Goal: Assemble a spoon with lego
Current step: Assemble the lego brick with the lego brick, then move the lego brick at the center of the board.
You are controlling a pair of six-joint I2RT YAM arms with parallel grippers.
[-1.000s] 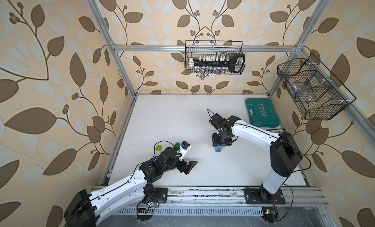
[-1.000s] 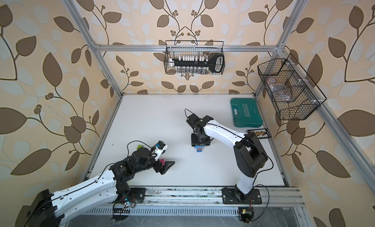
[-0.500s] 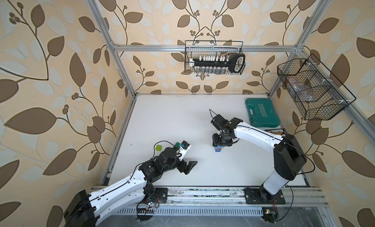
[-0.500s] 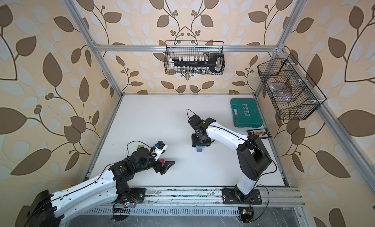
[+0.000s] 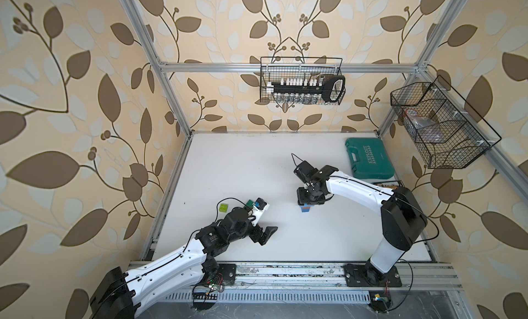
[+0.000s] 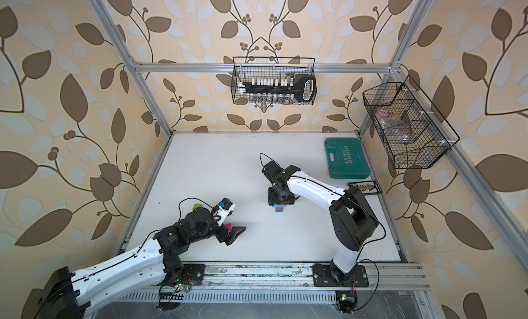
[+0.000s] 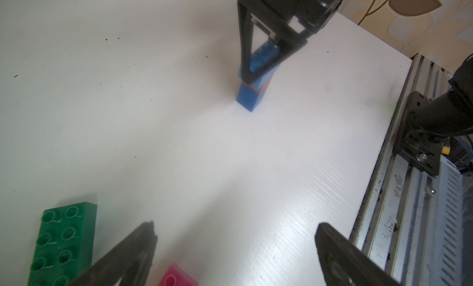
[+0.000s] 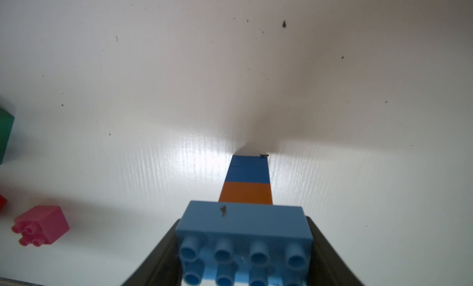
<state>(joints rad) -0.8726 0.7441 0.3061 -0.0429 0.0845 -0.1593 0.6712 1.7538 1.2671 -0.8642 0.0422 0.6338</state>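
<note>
The white surface (image 5: pixel 243 166) is mostly bare, leaving both arms room to work. The right arm (image 5: pixel 357 189) reaches down at mid-surface. The right jaws are clamped on the ends of the light-blue brick (image 8: pixel 243 220), which tops the spoon (image 5: pixel 305 209). At this stage the spoon is an upright blue-and-orange stem standing on the surface. The grip probably presses the brick home and keeps the narrow stem from tipping.

The left arm (image 5: pixel 177 257) hovers low near the front-left corner. The left jaws are wide apart and empty over the loose lego: a green brick (image 7: pixel 64 243), a pink brick (image 7: pixel 176 275) and a lime brick (image 5: pixel 223 208), likely the next pieces.

- **Side-wall basket (image 5: pixel 457 157):** holds what looks like a clear bag.
- **Back-wall basket (image 5: pixel 264 83):** holds a black rack of white-capped pieces.
- **Teal tool case (image 5: pixel 370 157):** lies closed, its contents hidden.
- **Small dark tray (image 5: pixel 387 184):** sits beside the case and holds bits too small to tell.
</note>
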